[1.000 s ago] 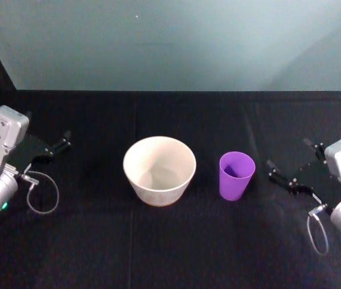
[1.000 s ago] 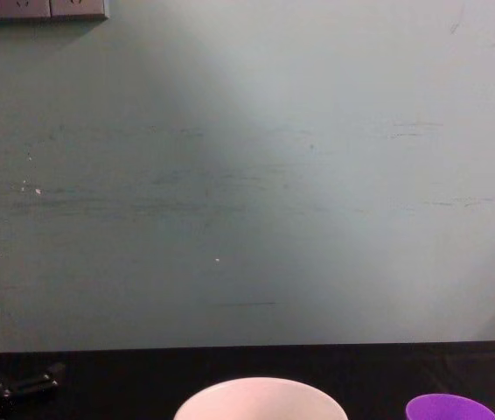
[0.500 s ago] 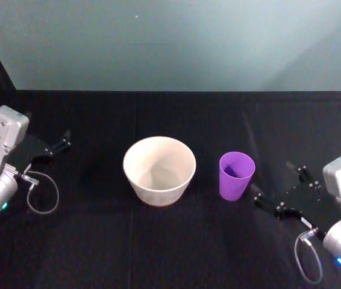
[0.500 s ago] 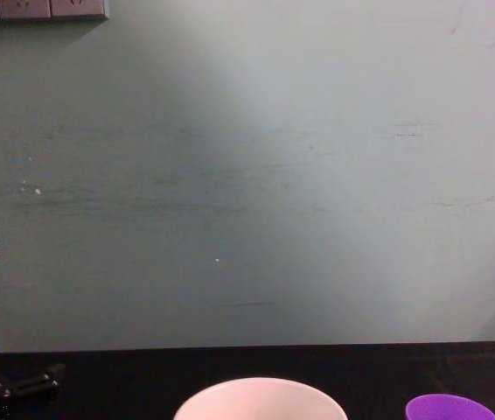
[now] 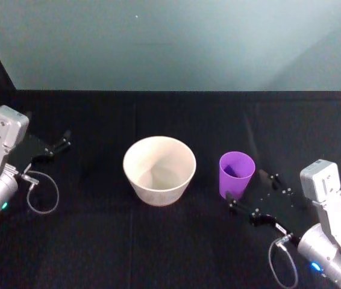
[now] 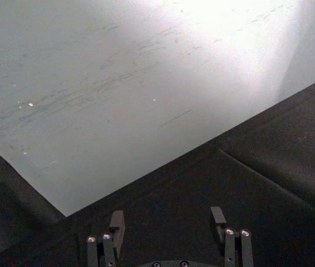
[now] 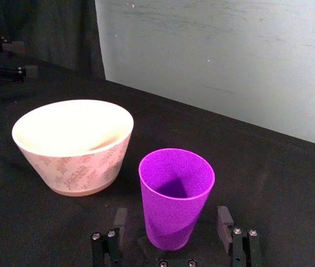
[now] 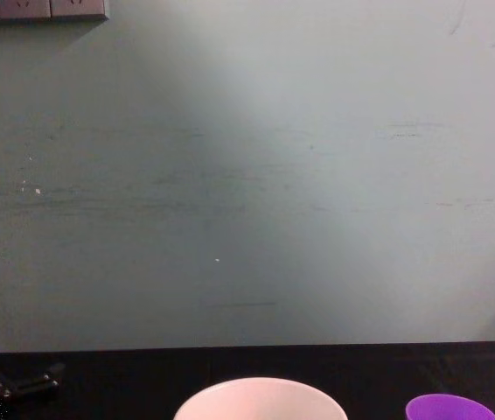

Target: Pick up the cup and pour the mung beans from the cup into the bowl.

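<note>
Cup within spread right pincer

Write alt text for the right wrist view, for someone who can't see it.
The purple cup stands upright between the right gripper's open fingers, with gaps either side. The patterned white bowl sits beside it on the black table.

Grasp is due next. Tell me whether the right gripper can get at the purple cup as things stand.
Probably yes. The right gripper is open, its fingers either side of the upright cup with nothing between; the bowl stands apart to its left.
</note>
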Action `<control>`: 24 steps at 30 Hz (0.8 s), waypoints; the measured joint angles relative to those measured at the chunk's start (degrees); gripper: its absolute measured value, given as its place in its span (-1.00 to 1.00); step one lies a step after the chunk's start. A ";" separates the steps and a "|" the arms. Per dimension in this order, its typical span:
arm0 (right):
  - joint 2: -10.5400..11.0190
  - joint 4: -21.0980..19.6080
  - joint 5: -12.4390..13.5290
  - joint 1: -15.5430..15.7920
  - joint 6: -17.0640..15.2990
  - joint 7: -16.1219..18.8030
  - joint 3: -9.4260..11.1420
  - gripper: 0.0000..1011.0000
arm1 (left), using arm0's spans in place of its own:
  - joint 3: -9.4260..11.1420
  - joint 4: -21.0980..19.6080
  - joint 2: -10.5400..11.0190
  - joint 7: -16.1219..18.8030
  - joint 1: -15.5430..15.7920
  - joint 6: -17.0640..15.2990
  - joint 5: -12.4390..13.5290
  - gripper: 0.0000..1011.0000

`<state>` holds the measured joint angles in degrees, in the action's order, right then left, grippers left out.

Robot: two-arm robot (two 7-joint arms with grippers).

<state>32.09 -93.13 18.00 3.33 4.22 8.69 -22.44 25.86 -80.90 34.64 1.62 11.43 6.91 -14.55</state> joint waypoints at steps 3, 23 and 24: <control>-1.39 1.38 -0.39 -0.79 0.41 0.27 -0.17 0.98 | 0.00 0.00 0.00 0.00 0.00 0.00 0.00 0.98; -7.57 7.34 -1.65 -4.09 2.47 1.76 1.11 0.98 | 0.00 0.00 0.00 0.00 0.00 0.00 0.00 0.98; -7.80 7.51 -1.72 -4.17 2.51 1.79 1.19 0.98 | 0.00 0.00 0.00 0.00 0.00 0.00 0.00 0.98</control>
<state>24.29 -85.62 16.28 -0.85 6.73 10.49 -21.25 25.86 -80.90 34.65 1.62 11.43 6.91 -14.55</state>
